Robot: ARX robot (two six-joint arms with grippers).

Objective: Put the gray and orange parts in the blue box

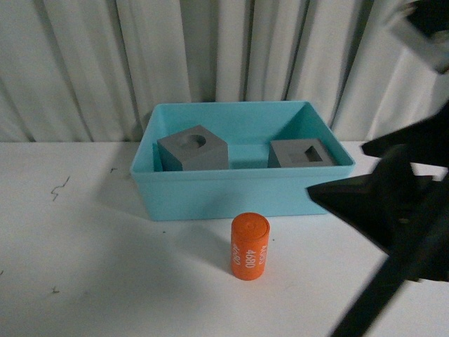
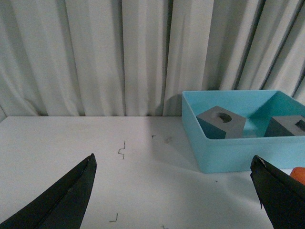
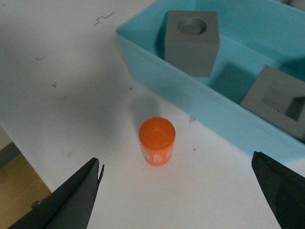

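Front on, we see the orange cylinder (image 1: 250, 247) standing upright on the table (image 1: 105, 267), just before the blue box (image 1: 231, 193), which holds both gray cubes (image 1: 194, 149). From the left wrist, our left gripper (image 2: 174, 188) gapes, the cylinder barely in sight. From the right wrist, our right gripper (image 3: 176, 188) is spread wide, cylinder centred ahead, axis vertical: the nearer arm.

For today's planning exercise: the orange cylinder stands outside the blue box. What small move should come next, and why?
Probably lower the open right end effector around the orange cylinder: it stands upright before the blue box, ahead of the fingers, and both gray cubes are inside.
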